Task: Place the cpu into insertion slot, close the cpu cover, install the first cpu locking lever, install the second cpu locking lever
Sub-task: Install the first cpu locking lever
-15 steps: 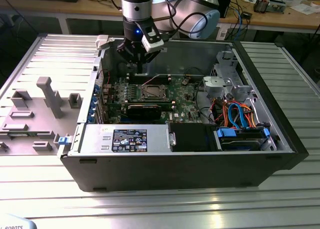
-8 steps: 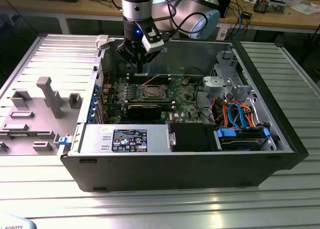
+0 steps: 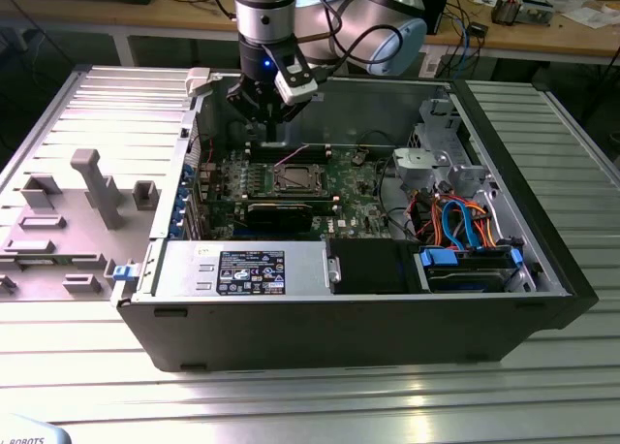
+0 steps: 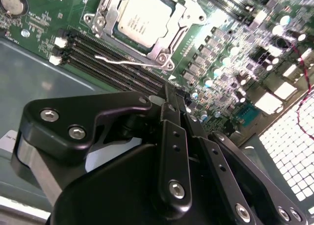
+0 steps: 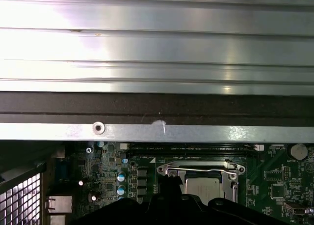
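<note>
Inside the open computer case (image 3: 542, 269), on the green motherboard (image 3: 358, 187), the cpu (image 4: 141, 19) already sits in the insertion slot (image 3: 295, 179), its pale metal top showing through the window of the cpu cover (image 4: 110, 16). The cover appears to lie flat around the chip (its frame hugs the chip's edges in both wrist views), so placing the chip looks done and closing the cover looks done or nearly so. As for the locking levers, a thin wire lever (image 4: 122, 63) runs along one side of the socket in the second wrist view, just beside the black memory slots (image 4: 108, 63); whether it is latched I cannot tell, so I would judge the lever steps as left to do.

The gripper (image 3: 269, 114) hangs above the board, toward the far wall of the case and a little to the exterior view's left of the socket. Its jaws look drawn together, with nothing pinched between them. They are clear of the chip, the cover and the lever, touching none of them. The case stands on a ribbed metal desk (image 3: 320, 396).
</note>
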